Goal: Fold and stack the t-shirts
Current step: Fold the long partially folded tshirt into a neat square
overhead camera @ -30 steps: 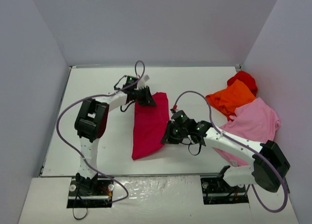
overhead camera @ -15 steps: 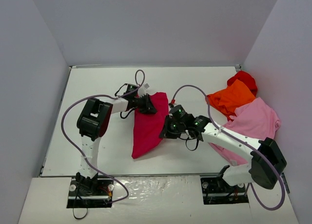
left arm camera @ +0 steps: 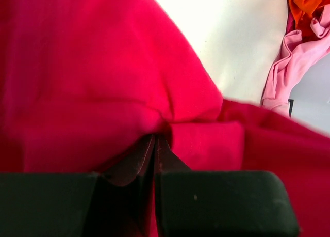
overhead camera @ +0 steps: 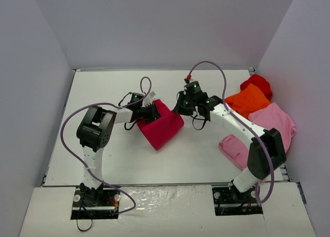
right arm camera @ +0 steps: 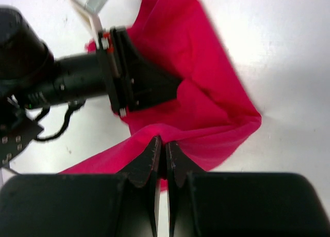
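Observation:
The crimson t-shirt [overhead camera: 164, 127] lies doubled over mid-table as a short bunched shape. My left gripper [overhead camera: 152, 112] is shut on its far left edge, and in the left wrist view the cloth [left arm camera: 93, 66] fills the frame above the closed left gripper [left arm camera: 154, 140]. My right gripper [overhead camera: 178, 109] is shut on the far right edge; the right wrist view shows the right gripper [right arm camera: 164, 144] pinching a fold of crimson cloth [right arm camera: 211, 97], with the left gripper's fingers [right arm camera: 154, 87] just beyond. Orange [overhead camera: 248, 99], bright red [overhead camera: 258, 83] and light pink [overhead camera: 270, 127] t-shirts lie heaped at right.
The white table [overhead camera: 103, 84] is boxed in by grey walls on the left, back and right. The heap of shirts fills the right side beside the right arm's elbow [overhead camera: 263, 149]. Purple cables loop over both arms.
My right gripper has swung from the shirt's near end to the far side, carrying the lower part up and over so the long shirt is now doubled. The left gripper dropped slightly toward the table.

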### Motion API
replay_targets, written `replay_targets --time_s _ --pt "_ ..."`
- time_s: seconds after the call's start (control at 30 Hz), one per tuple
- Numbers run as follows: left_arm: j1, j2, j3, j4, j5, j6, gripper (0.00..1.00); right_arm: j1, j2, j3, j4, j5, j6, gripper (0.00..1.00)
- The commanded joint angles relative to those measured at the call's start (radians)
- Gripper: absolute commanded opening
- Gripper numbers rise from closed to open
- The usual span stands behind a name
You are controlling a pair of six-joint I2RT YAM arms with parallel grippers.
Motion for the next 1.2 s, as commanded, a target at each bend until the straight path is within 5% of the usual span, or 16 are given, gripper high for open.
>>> replay_targets --time_s 0.0,0.3,0.8,1.17 --pt "-0.005 -0.039 -0.047 -0.013 -0.046 0.016 0.00 -0.034 0.088 0.131 0.092 -0.004 -0.052 0.00" --pt "0.001 -0.107 -0.118 0.004 -0.118 -0.003 0.00 -0.040 0.240 0.279 0.126 -0.150 -0.040 0.00" --pt "0.013 -0.740 -0.028 -0.535 -0.742 0.154 0.03 -0.039 0.288 0.326 0.159 -0.242 -0.035 0.00" --pt "0.148 -0.877 -0.167 -0.692 -0.816 0.100 0.05 -0.029 0.344 0.398 0.162 -0.335 -0.028 0.00"
